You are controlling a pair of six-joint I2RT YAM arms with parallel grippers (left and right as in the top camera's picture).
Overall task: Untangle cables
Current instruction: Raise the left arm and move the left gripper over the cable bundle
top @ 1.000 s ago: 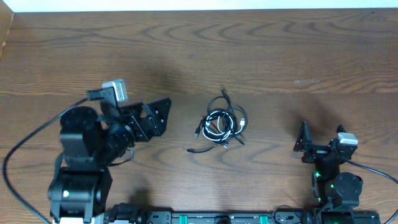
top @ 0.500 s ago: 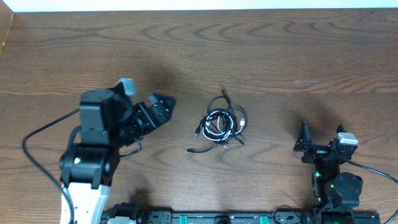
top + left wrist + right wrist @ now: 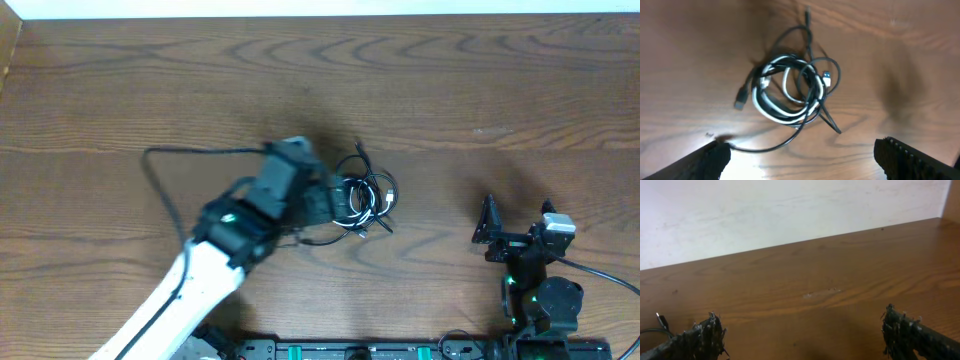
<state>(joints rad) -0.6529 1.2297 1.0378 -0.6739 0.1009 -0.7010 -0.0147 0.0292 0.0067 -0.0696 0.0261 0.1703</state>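
**Inspector:** Count, please.

**Operator:** I log two arms, two grippers and one tangle of cables (image 3: 362, 198) on the table (image 3: 450, 80). In it I count one white cord (image 3: 782, 116). The black cords (image 3: 838, 77) are wound through it and I cannot fix their number. Three ends are plain in my left wrist view: a black plug (image 3: 741, 98) on the left, a small pale plug (image 3: 826, 76) on the right, and a thin black tip (image 3: 807, 11) at the far side.

**Inspector:** Position against the grippers?

**Operator:** The tangle sits mid-table. My left gripper (image 3: 802, 150) hangs over it, jaws wide, nothing between them. The knot lies well below the fingertips (image 3: 715, 156). One loose black strand (image 3: 771, 149) curves up to the left one in my wrist view; whether it touches, I cannot tell. My right gripper (image 3: 801, 322) is well apart, to the right and nearer the near edge, jaws also wide and empty.

**Inspector:** Condition of the tangle?

**Operator:** White cord coiled in several loops, black cords wrapped over and under it, two black tails straying out toward the near side
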